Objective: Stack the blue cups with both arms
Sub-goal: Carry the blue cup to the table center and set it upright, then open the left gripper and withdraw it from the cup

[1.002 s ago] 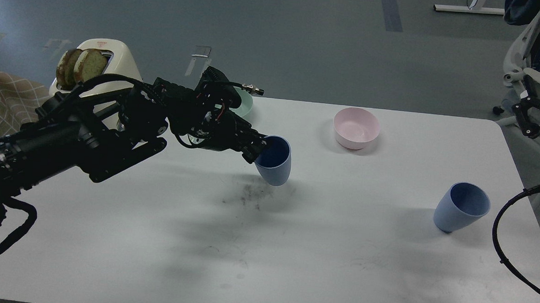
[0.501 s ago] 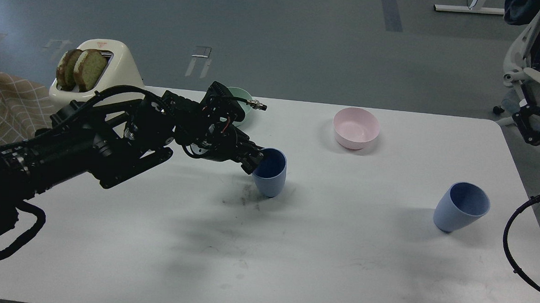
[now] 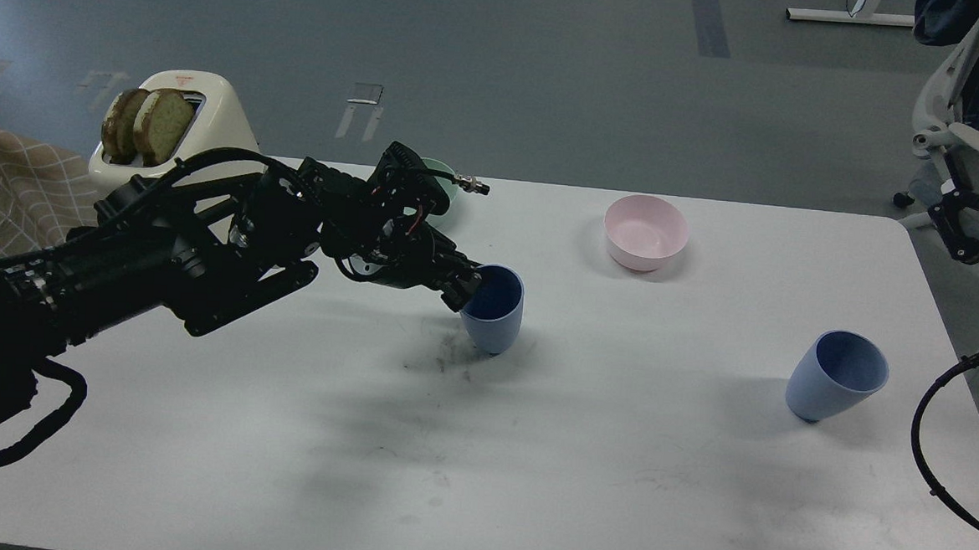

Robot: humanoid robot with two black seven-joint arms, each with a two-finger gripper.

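Note:
One blue cup (image 3: 496, 317) is near the middle of the white table (image 3: 613, 483), upright and slightly tilted, its base at or just above the surface. My left gripper (image 3: 465, 286) is opening at its left rim, one finger inside the cup. The second blue cup (image 3: 836, 375) stands free at the right, leaning toward the right. Of my right arm I see a black jointed part (image 3: 957, 228) off the table's right edge and a looping cable (image 3: 929, 449). I cannot make out its fingers.
A pink bowl (image 3: 645, 231) sits at the back, right of centre. A mint-green bowl (image 3: 444, 182) is mostly hidden behind my left wrist. A cream toaster (image 3: 205, 113) holding bread slices stands at the back left, beside a checked cloth (image 3: 8, 191). A white chair (image 3: 968, 99) stands off the right edge.
My left gripper has brought the held blue cup down from a raised, tilted position to the table surface. The black part at the right edge has moved a little.

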